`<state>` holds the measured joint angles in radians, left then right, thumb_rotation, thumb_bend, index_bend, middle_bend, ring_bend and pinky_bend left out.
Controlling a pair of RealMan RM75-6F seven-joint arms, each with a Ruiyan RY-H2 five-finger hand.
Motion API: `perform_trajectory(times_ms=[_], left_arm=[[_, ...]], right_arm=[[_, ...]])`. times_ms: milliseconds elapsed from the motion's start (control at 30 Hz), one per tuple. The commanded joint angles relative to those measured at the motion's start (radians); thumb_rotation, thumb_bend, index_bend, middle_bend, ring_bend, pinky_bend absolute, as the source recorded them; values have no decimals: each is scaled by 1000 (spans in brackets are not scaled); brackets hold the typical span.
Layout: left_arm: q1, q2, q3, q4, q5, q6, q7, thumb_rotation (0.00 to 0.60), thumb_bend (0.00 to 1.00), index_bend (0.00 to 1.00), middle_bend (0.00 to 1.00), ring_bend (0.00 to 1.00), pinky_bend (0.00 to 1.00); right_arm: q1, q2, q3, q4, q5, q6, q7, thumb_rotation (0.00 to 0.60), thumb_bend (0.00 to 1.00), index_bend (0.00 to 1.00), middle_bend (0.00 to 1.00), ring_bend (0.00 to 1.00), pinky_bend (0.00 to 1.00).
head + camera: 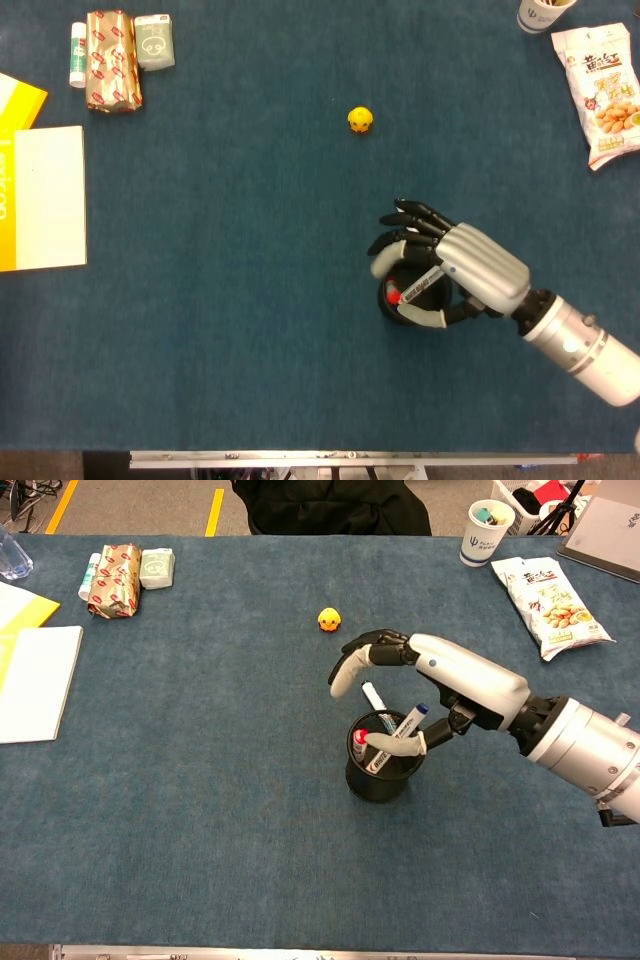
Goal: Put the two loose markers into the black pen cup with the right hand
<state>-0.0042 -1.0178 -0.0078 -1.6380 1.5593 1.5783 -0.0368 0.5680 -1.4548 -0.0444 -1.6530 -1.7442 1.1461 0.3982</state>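
Observation:
The black mesh pen cup (pixel 375 780) stands right of the table's middle; in the head view only its left rim (pixel 385 303) shows beneath my right hand (pixel 462 272). That hand (pixel 445 680) arches over the cup and is letting go of a red-capped marker (pixel 361 737). The marker (pixel 418 287) stands steeply inside the cup, red end at the cup's mouth. Two other markers lean inside the cup, one white-ended (pixel 373 696) and one blue-capped (pixel 417 715). My left hand shows in neither view.
A small yellow duck toy (pixel 328 620) sits beyond the cup. A snack bag (pixel 545 590) and a paper cup (pixel 480 530) are at the far right. A wrapped box (pixel 112 60), a small carton (pixel 154 40) and white and yellow pads (pixel 45 195) lie at the left.

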Motion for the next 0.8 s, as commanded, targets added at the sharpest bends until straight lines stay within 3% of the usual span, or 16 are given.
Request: perform_trajectory(times_ms=[33, 233, 433, 800], left_arm=[[0, 0, 0, 2, 0, -1, -1, 600, 195, 106, 166, 193, 240], [-1, -1, -3, 4, -1, 1, -4, 600, 195, 106, 166, 193, 240], [-2, -4, -3, 7, 1, -1, -8, 600, 195, 106, 166, 193, 240], [-8, -6, -3, 4, 10, -5, -3, 600, 195, 106, 166, 193, 240]], right_arm=[[1, 3, -2, 4, -5, 10, 5, 600, 202, 135, 241, 84, 32], [-15, 17, 29, 21, -14, 96, -9, 600, 194, 135, 236, 81, 32], [-29, 73, 76, 51, 40, 121, -89, 600, 197, 225, 243, 81, 32], [-32, 147, 71, 150, 131, 26, -256, 600, 235, 299, 262, 80, 32]])
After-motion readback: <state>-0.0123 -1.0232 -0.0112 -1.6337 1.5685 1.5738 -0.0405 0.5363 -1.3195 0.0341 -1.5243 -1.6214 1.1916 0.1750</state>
